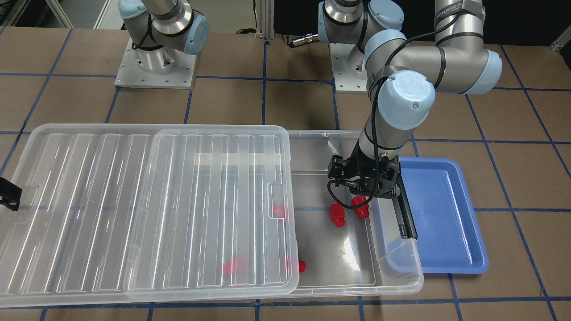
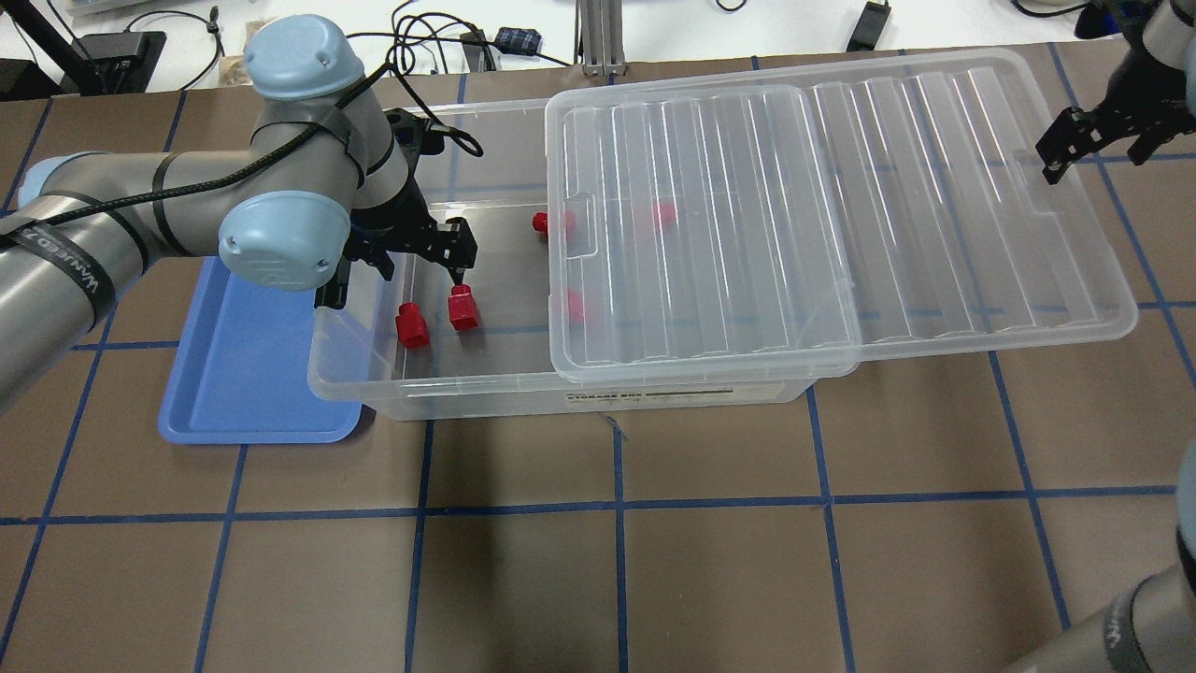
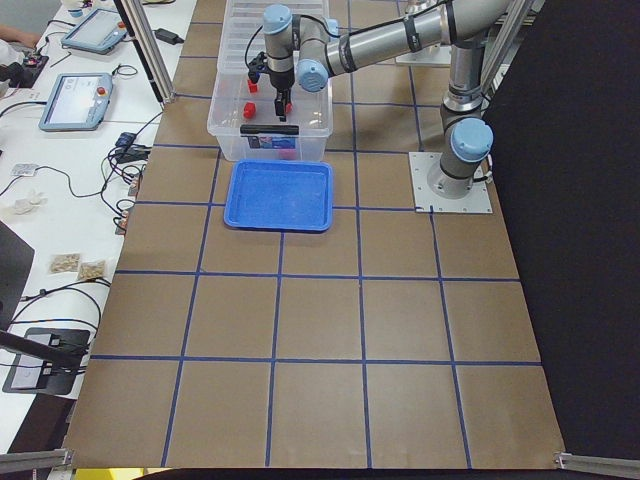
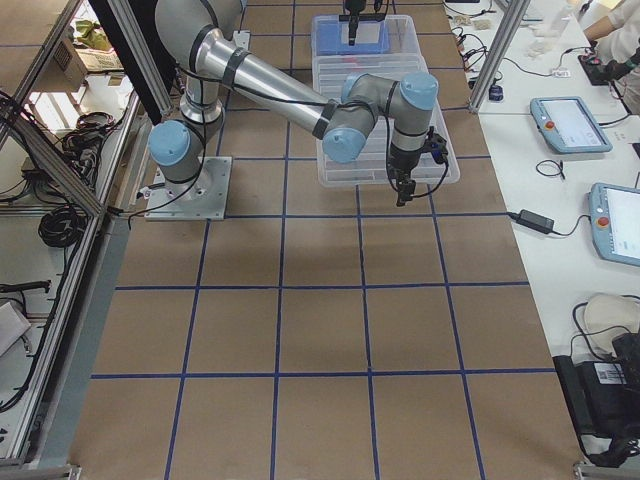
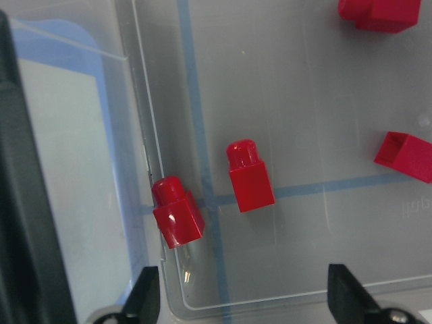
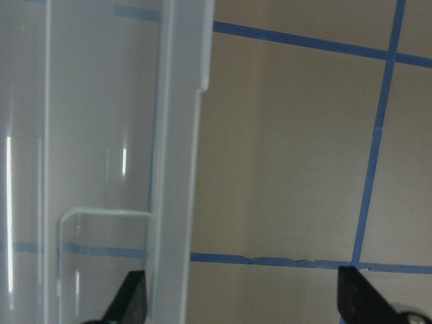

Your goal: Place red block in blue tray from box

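Note:
The clear box (image 2: 561, 397) has its ribbed lid (image 2: 794, 206) slid aside, so its left end is uncovered. Two red blocks (image 2: 411, 325) (image 2: 463, 307) lie there on the box floor. A third (image 2: 540, 222) lies at the lid's edge, and two more show dimly under the lid. My left gripper (image 2: 420, 271) hangs open and empty above the two blocks. In the left wrist view (image 5: 244, 297) both blocks (image 5: 177, 212) (image 5: 250, 177) lie ahead of its fingertips. The blue tray (image 2: 252, 374) sits empty against the box's left end. My right gripper (image 2: 1093, 159) is open and empty past the lid's far right edge.
The box's black latch bar (image 1: 403, 214) stands between the uncovered end and the blue tray (image 1: 446, 214). The lid overhangs the box to the right, and its edge (image 6: 175, 169) shows in the right wrist view. The tabletop is brown with blue tape lines.

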Robot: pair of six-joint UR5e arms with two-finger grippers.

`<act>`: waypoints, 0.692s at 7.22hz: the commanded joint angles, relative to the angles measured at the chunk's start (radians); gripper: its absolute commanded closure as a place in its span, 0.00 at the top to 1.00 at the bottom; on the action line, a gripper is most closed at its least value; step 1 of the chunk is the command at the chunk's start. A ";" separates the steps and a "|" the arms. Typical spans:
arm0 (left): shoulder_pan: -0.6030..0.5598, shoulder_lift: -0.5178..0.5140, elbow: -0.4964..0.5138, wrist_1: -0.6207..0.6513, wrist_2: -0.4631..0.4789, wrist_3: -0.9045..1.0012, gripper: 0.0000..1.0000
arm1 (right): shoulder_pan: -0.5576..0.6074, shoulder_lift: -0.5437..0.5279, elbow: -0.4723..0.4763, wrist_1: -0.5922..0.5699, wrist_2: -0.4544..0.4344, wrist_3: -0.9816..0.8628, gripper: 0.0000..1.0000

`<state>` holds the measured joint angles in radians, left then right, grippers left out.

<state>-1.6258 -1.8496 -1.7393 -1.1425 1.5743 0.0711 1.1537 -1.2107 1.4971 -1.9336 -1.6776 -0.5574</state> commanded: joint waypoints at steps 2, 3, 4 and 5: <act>-0.002 -0.069 -0.002 0.070 -0.002 -0.001 0.87 | -0.002 -0.001 0.000 -0.001 0.001 -0.010 1.00; -0.003 -0.082 -0.002 0.073 -0.002 0.001 0.87 | -0.002 -0.001 0.000 -0.001 0.001 -0.010 1.00; -0.002 -0.094 -0.002 0.073 -0.001 0.007 0.87 | -0.002 0.000 0.000 0.001 0.001 -0.010 1.00; -0.003 -0.106 -0.002 0.082 0.000 0.009 0.86 | 0.001 -0.012 -0.002 0.007 0.019 0.004 1.00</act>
<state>-1.6283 -1.9394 -1.7411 -1.0687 1.5733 0.0763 1.1525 -1.2137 1.4969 -1.9320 -1.6725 -0.5645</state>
